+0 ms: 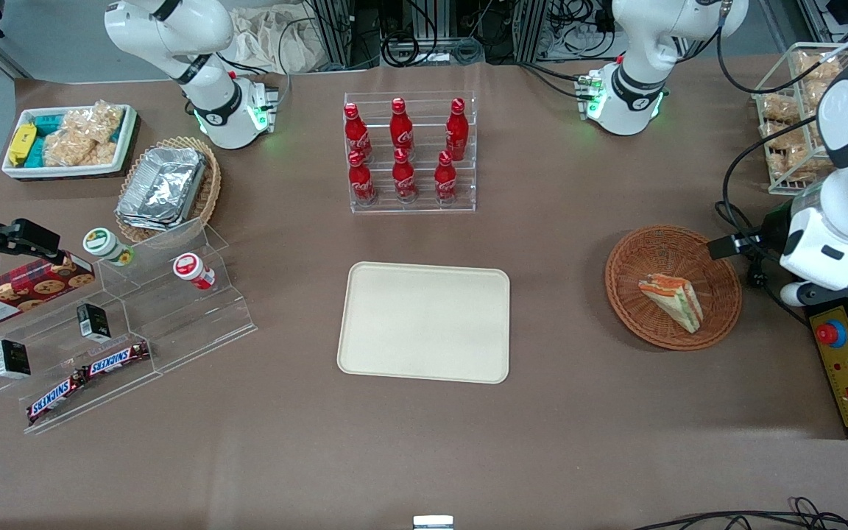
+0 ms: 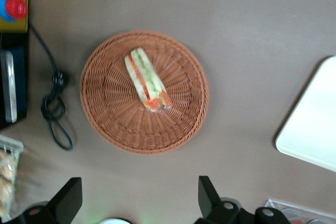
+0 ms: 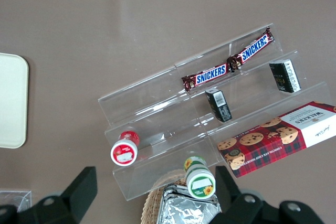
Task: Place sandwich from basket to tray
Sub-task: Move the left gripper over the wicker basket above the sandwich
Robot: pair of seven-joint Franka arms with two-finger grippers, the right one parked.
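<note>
The sandwich (image 1: pixel 673 300), a wrapped wedge with orange and green layers, lies in the round reddish-brown wicker basket (image 1: pixel 626 272) toward the working arm's end of the table. It also shows in the left wrist view (image 2: pixel 148 80), near the middle of the basket (image 2: pixel 105 114). The cream tray (image 1: pixel 424 322) lies flat and bare mid-table; its corner shows in the wrist view (image 2: pixel 315 129). My left gripper (image 2: pixel 139 199) is open and empty. It hangs high above the table, just outside the basket's rim, on the side farther from the front camera. Its hand shows in the front view (image 1: pixel 766 237).
A yellow-and-black control box (image 1: pixel 847 368) with a red button and a looped black cable (image 2: pixel 55 108) lie beside the basket. A clear rack of red bottles (image 1: pixel 409 151) stands farther back than the tray. A wire basket of snacks (image 1: pixel 792 118) stands near the arm's base.
</note>
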